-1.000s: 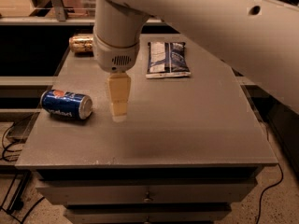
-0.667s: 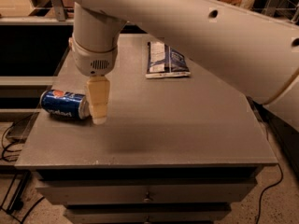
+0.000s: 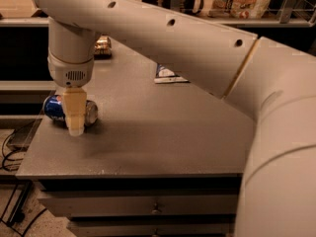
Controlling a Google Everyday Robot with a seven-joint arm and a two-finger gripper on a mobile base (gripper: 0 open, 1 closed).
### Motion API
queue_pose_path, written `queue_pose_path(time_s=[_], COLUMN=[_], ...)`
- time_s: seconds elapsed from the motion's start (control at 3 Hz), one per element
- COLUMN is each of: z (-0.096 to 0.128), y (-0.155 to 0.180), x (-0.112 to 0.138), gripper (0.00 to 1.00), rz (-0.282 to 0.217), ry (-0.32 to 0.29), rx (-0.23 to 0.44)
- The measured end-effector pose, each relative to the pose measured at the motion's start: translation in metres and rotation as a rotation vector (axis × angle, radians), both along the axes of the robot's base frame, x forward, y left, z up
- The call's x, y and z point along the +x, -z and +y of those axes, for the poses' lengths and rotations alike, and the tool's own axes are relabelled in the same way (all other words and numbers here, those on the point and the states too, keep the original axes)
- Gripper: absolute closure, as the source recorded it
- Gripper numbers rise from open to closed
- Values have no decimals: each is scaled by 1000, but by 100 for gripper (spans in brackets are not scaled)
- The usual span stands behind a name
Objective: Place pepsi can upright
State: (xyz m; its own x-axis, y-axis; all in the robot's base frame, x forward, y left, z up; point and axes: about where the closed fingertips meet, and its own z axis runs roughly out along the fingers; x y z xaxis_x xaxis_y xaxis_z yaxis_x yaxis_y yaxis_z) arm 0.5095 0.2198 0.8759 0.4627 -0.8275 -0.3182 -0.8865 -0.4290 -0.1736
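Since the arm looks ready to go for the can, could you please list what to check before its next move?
1. Pepsi can upright: not ok, it lies on its side.
2. Gripper lined up with the can: ok, it hangs at its middle.
3. Can gripped: cannot tell.
4. Can resting on the table: ok, but near an edge.
5. Gold can and packet out of the way: ok, both far behind.

Pepsi can on side, table left; gripper at its near side; gold can, packet far.
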Motion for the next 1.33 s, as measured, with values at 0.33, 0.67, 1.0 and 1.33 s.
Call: queue_pose_path(time_s=[0.33,0.67,1.0,1.33], z=[16,19,16,15], y=[15,30,42,44], x=[2,5,10,11], gripper=[0,0,0,17], rz=[41,65,84,88], ry=[23,82,149,185], rx=[-3,-27,-55,-58])
